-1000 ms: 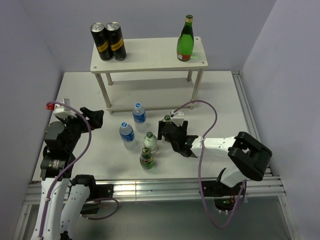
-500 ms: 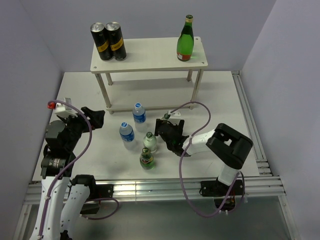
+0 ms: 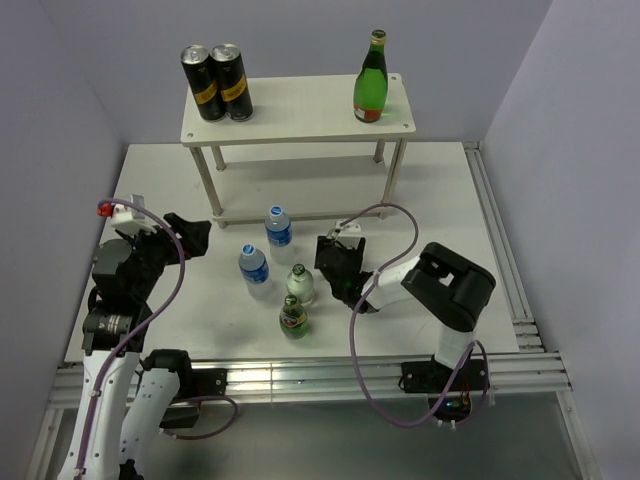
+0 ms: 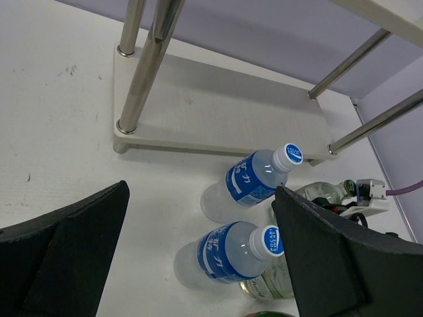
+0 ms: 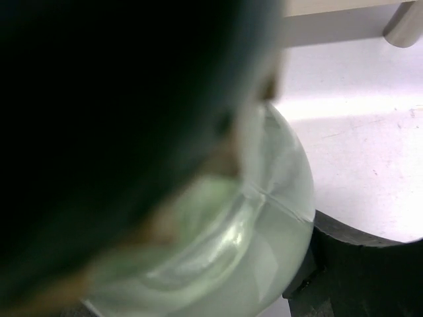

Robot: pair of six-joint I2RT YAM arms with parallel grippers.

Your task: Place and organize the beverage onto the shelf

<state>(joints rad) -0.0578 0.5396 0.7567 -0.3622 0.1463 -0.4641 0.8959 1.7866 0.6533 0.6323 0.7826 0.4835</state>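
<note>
The shelf point(image 3: 300, 110) stands at the back; its top board carries two black cans point(image 3: 219, 84) and a tall green bottle point(image 3: 371, 79). In the right wrist view a pale clear bottle point(image 5: 264, 218) fills the frame, pressed against a dark finger point(image 5: 350, 264); my right gripper point(image 3: 338, 262) is shut on it. Two blue-capped water bottles point(image 3: 279, 228) point(image 3: 254, 264), a clear green-capped bottle point(image 3: 299, 284) and a dark green bottle point(image 3: 293, 317) stand to its left. My left gripper point(image 3: 185, 235) is open, facing the water bottles point(image 4: 254, 178) point(image 4: 228, 254), holding nothing.
The shelf's lower board point(image 4: 218, 112) sits between thin metal legs point(image 4: 135, 79). Walls close in on both sides and the back. A rail point(image 3: 497, 240) runs along the table's right edge. My right arm's elbow point(image 3: 450, 285) is folded near the table's right centre.
My right gripper slid a little and shut on the clear bottle, and the right arm folded inward. The left arm stayed almost still.
</note>
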